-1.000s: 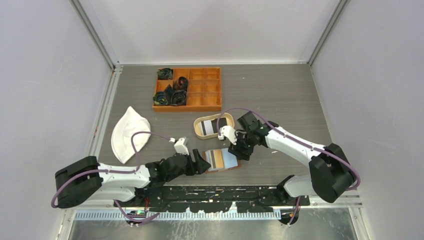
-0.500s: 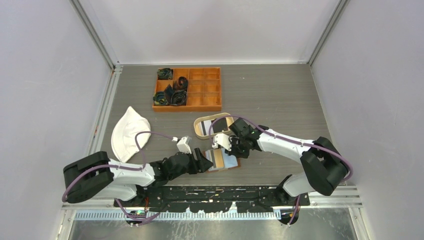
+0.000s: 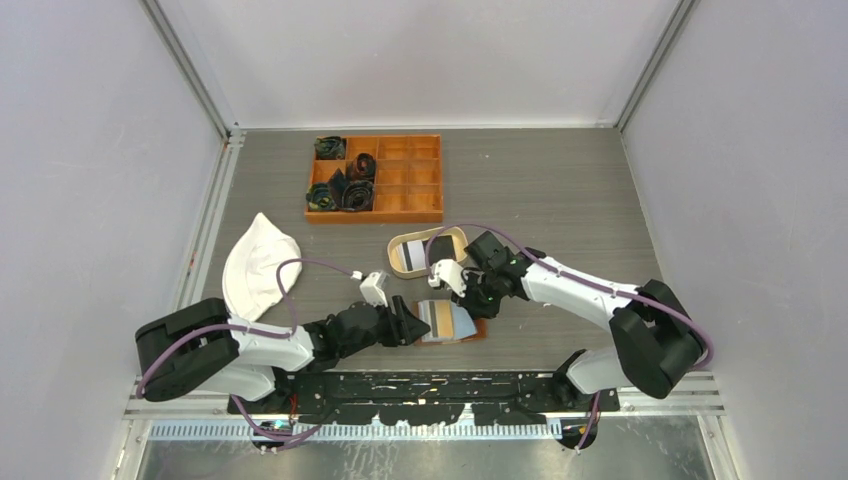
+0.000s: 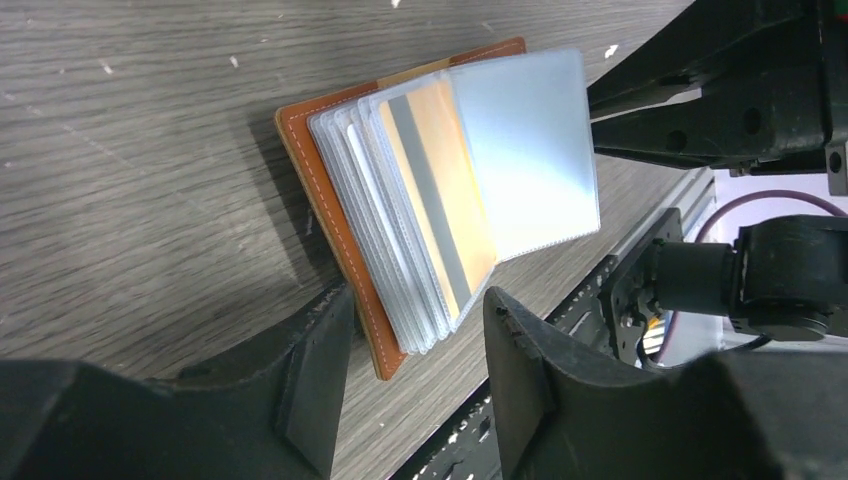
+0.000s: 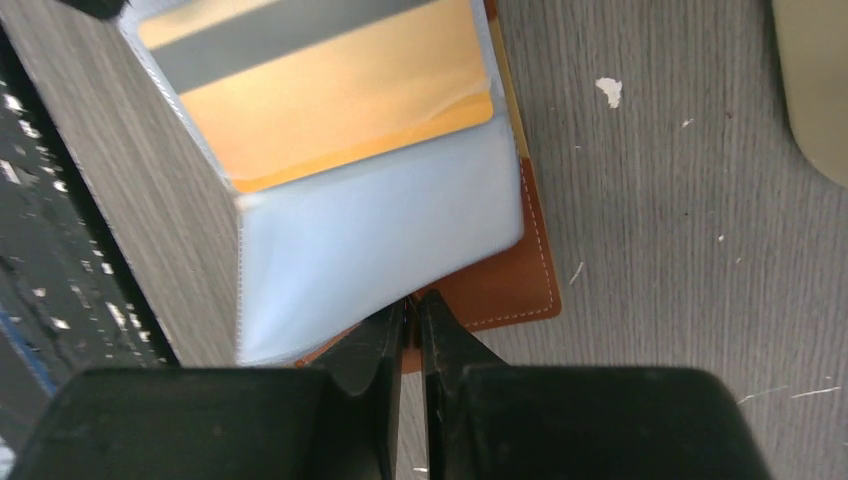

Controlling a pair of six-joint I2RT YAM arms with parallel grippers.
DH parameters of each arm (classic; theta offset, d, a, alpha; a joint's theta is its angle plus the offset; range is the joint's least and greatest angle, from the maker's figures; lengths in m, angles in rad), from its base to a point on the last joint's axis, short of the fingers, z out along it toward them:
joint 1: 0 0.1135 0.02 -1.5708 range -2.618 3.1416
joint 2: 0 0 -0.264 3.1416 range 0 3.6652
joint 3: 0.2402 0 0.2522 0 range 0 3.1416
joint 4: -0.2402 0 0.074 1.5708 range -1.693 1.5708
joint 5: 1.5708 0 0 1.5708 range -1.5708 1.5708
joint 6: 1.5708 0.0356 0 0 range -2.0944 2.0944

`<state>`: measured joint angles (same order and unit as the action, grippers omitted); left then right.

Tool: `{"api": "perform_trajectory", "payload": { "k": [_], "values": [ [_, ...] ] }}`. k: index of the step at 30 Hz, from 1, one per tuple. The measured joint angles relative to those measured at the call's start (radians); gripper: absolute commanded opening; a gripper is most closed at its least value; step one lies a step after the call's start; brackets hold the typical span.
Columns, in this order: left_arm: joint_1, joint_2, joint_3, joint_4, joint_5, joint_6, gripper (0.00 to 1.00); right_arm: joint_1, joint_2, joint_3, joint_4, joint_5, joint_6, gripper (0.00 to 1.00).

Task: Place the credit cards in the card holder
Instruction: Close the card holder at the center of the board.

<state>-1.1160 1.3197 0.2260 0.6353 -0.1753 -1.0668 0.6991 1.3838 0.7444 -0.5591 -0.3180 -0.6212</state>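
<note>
The brown card holder (image 3: 449, 323) lies open near the table's front edge, its clear sleeves fanned out (image 4: 400, 200). One sleeve holds an orange card with a grey stripe (image 5: 320, 80). My left gripper (image 4: 415, 310) is open, and its fingers straddle the holder's near corner. My right gripper (image 5: 412, 300) is shut on the edge of a pale clear sleeve (image 5: 370, 250), which it lifts off the stack. Two credit cards, one white-grey with a dark stripe (image 3: 412, 256) and one black (image 3: 441, 247), lie in the beige tray (image 3: 398, 262).
An orange compartmented box (image 3: 400, 178) with dark rolled items stands at the back. A white cloth cap (image 3: 255, 268) lies at the left. The black base rail (image 3: 430, 385) runs just in front of the holder. The beige tray sits right behind my right gripper.
My right gripper closed on a sleeve. My left gripper's jaws narrowed and edged right along the holder.
</note>
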Motion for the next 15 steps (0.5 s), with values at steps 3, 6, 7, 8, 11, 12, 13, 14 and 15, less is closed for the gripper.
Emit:
{"api": "perform_trajectory", "payload": {
  "k": [3,6,7,8,11,12,13,14,15],
  "values": [
    [0.000,-0.012,0.000,0.015,0.008,0.013,0.51,-0.029,-0.017,0.010,-0.014,-0.046,0.028,0.05],
    [0.000,-0.037,0.000,0.009,0.008,0.026,0.51,-0.077,-0.047,0.028,-0.026,-0.112,0.062,0.05],
    [0.000,-0.044,0.000,0.004,0.007,0.028,0.51,-0.090,-0.057,0.032,-0.027,-0.131,0.072,0.05],
    [0.000,-0.048,0.000,0.001,0.005,0.028,0.51,-0.107,-0.071,0.034,-0.026,-0.154,0.082,0.05],
    [0.000,-0.048,0.001,-0.002,0.000,0.028,0.51,-0.143,-0.103,0.038,-0.026,-0.214,0.112,0.05],
    [0.000,-0.048,0.001,-0.001,0.000,0.029,0.51,-0.149,-0.107,0.039,-0.026,-0.233,0.126,0.05],
    [0.000,-0.046,0.003,0.001,0.001,0.031,0.51,-0.152,-0.108,0.040,-0.024,-0.259,0.142,0.04],
    [0.000,-0.045,0.003,0.000,0.001,0.031,0.51,-0.151,-0.107,0.040,-0.024,-0.276,0.154,0.04],
    [0.000,-0.040,0.007,0.001,0.001,0.032,0.51,-0.151,-0.105,0.040,-0.024,-0.299,0.170,0.04]
  ]
}}
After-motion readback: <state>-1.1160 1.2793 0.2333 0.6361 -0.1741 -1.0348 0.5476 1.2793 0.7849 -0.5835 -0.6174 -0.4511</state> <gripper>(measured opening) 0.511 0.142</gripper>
